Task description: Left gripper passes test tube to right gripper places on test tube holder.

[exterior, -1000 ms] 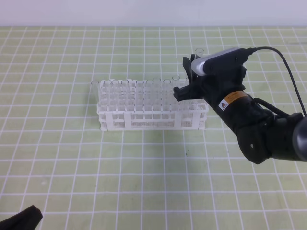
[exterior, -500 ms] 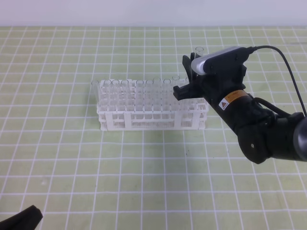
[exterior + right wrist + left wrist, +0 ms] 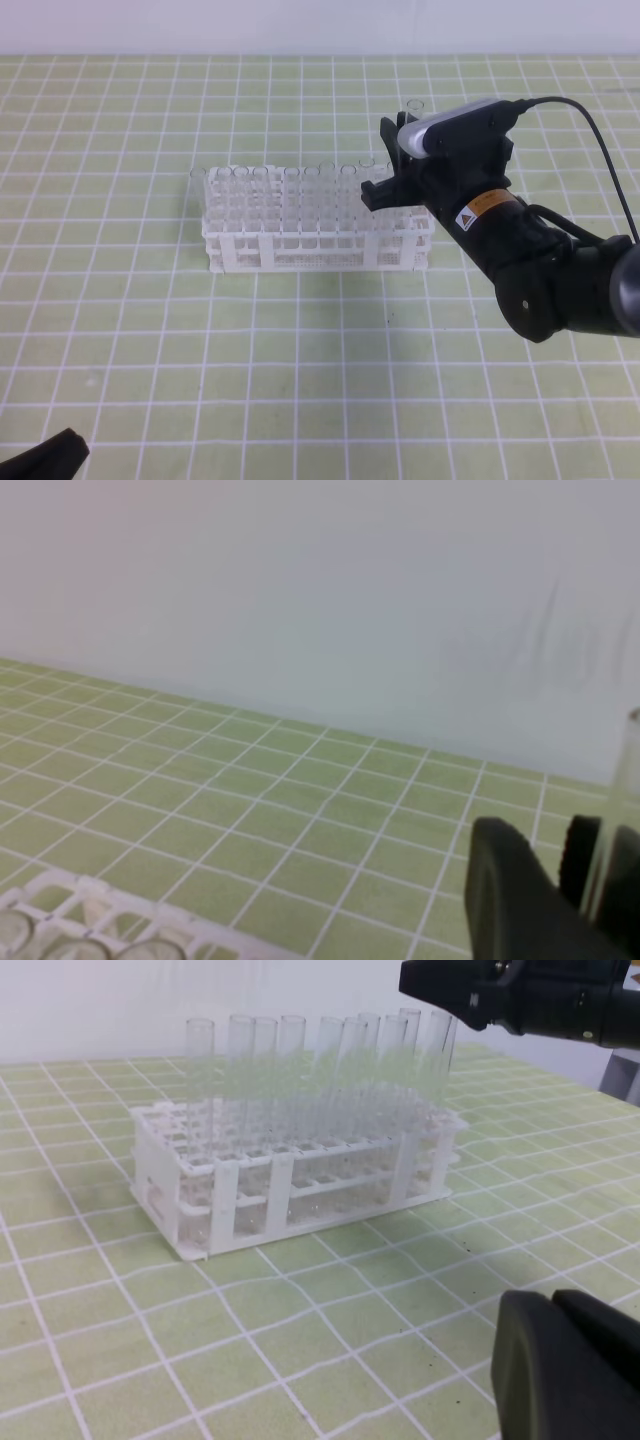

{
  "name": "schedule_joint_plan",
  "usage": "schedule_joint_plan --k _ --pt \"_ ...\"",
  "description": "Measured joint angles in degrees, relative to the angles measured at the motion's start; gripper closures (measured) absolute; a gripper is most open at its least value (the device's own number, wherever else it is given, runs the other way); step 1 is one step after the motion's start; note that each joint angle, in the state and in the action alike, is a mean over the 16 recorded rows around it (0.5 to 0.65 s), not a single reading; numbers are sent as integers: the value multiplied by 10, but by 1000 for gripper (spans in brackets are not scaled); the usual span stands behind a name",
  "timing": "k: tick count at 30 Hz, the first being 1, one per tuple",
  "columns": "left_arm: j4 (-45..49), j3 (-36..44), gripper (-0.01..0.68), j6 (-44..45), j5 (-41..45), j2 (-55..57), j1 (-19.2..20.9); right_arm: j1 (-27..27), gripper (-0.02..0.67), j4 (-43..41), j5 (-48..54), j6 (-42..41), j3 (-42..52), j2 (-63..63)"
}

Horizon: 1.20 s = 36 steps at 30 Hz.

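One test tube [image 3: 415, 108] stands upright, clamped in the right gripper [image 3: 393, 160] over the right end of the one white test tube holder [image 3: 300, 245] mid-desk, several tubes already racked, left gripper [image 3: 45, 458] at the near-left corner, state unclear.

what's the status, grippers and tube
Right gripper at test tube holder right end, shut on test tube, upright. Left gripper parked low-left, state unclear. Nothing blocking.

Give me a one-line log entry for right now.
phase: placing | right gripper: holding test tube upright over right end of test tube holder | left gripper: parked low, away
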Motion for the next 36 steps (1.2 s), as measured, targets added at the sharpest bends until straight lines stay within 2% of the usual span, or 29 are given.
schedule_joint_plan --k 36 --pt "0 1 673 0 -1 -5 0 0 622 2 5 1 6 -25"
